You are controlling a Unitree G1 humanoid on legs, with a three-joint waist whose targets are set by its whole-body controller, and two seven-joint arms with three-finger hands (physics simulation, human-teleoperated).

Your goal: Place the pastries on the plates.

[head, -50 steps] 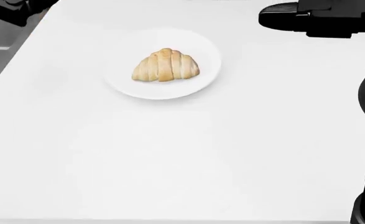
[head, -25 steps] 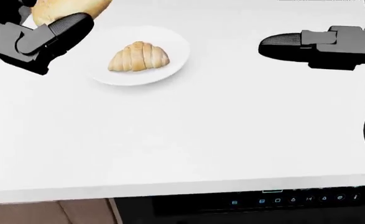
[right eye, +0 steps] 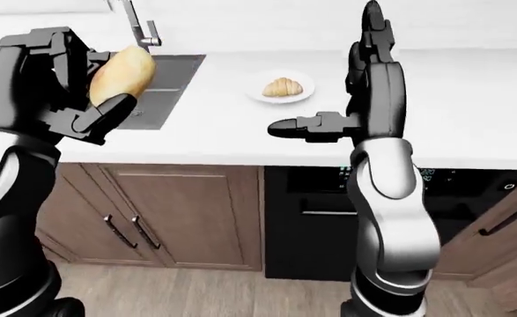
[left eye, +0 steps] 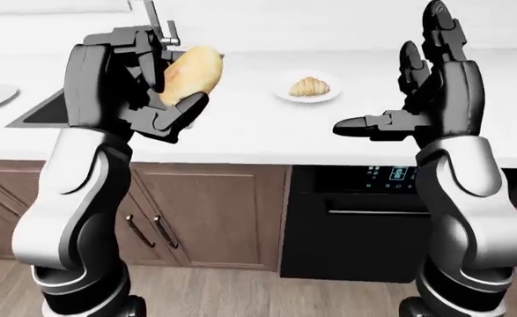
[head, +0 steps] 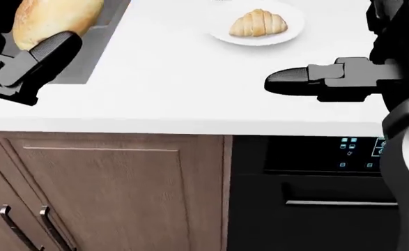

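Hands came nearest: the left hand [left eye: 156, 86] clenched one smooth golden bun [left eye: 190, 71]; the right hand [left eye: 417, 99] stood released. Beyond them, on the white surface [left eye: 240, 125], one ridged croissant [left eye: 310, 86] lay on one round plate [left eye: 285, 92].

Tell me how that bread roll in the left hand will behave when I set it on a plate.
The bread roll looks smooth and oval, so it may rock or roll once released. It overhangs the left hand, so it is probably light for its bulk and somewhat squashable. The croissant sits flat on its plate; a rounder roll may settle less steadily.
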